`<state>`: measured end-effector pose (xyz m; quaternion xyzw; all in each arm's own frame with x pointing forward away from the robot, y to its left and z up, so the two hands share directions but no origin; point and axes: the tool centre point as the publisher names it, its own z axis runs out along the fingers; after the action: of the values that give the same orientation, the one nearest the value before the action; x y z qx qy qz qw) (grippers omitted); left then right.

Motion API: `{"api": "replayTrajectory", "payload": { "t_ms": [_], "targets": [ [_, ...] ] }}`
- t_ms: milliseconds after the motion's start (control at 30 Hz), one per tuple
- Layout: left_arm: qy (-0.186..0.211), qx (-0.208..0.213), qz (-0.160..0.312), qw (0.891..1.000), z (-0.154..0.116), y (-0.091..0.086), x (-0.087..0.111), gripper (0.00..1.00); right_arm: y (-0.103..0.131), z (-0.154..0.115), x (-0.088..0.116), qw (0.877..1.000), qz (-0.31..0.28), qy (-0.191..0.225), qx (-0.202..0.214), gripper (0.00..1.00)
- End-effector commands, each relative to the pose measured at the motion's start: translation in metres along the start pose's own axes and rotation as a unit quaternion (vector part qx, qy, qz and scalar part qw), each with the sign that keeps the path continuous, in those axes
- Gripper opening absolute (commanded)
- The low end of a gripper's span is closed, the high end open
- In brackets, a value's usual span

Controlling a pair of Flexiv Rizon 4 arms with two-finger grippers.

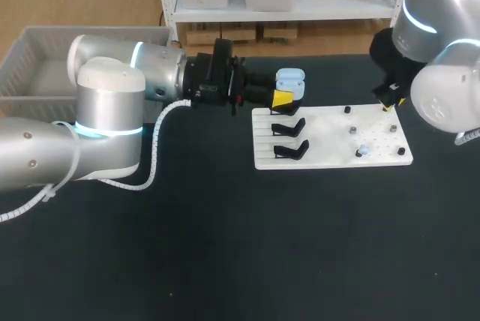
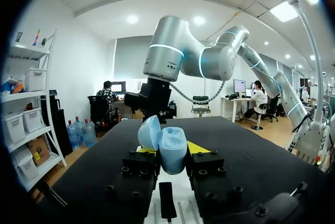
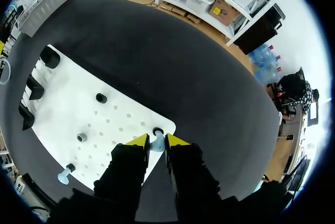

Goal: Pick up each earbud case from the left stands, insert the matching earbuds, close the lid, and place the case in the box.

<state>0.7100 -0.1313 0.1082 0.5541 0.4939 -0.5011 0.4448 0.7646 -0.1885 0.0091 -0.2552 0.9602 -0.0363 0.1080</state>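
Left claw (image 2: 171, 153) clamped the case (image 2: 166, 140) at the board's (image 1: 330, 141) eleven o'clock, lid open to take buds; right claw (image 3: 155, 140) pinched an earbud (image 3: 156, 145) at two o'clock, apparently to fetch it.

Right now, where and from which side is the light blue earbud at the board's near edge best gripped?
Probably by its wide head, from straight above: the earbud sits at a dark peg on the white board with nothing close beside it. The right gripper holds the other earbud the same way.
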Motion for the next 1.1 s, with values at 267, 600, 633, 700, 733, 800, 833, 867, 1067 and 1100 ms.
{"api": "replayTrajectory", "payload": {
  "t_ms": [267, 600, 633, 700, 733, 800, 833, 867, 1067, 1100],
  "targets": [
    [-0.001, -0.003, 0.001, 1.000, 0.000, -0.001, 0.000, 0.00, 0.028, -0.056, 0.011, 0.999, -0.015, -0.014, 0.034, 0.00],
    [-0.001, -0.003, 0.001, 1.000, 0.000, -0.001, 0.000, 0.00, 0.087, -0.145, 0.015, 0.993, 0.077, 0.050, 0.073, 0.00],
    [-0.001, -0.003, 0.001, 1.000, 0.000, -0.001, 0.000, 0.00, 0.095, -0.150, 0.016, 0.991, 0.092, 0.060, 0.078, 0.00],
    [-0.001, -0.003, 0.001, 1.000, 0.000, -0.001, 0.000, 0.00, 0.109, -0.157, 0.017, 0.987, 0.120, 0.080, 0.073, 0.00],
    [-0.001, -0.003, 0.001, 1.000, 0.000, -0.001, 0.000, 0.00, 0.116, -0.160, 0.018, 0.985, 0.132, 0.083, 0.074, 0.00],
    [-0.001, -0.003, 0.001, 1.000, 0.000, -0.001, 0.000, 0.00, 0.124, -0.164, 0.018, 0.980, 0.162, 0.085, 0.076, 0.00],
    [-0.001, -0.003, 0.001, 1.000, 0.000, -0.001, 0.000, 0.00, 0.130, -0.167, 0.019, 0.978, 0.177, 0.082, 0.069, 0.00],
    [-0.001, -0.003, 0.001, 1.000, 0.000, -0.001, 0.000, 0.00, 0.134, -0.169, 0.019, 0.976, 0.192, 0.077, 0.070, 0.00],
    [-0.001, -0.003, 0.001, 1.000, 0.000, -0.001, 0.000, 0.00, 0.147, -0.174, 0.023, 0.971, 0.222, 0.057, 0.068, 0.00],
    [-0.001, -0.003, 0.001, 1.000, 0.000, -0.001, 0.000, 0.00, 0.147, -0.174, 0.023, 0.971, 0.222, 0.057, 0.068, 0.00]
  ]
}}
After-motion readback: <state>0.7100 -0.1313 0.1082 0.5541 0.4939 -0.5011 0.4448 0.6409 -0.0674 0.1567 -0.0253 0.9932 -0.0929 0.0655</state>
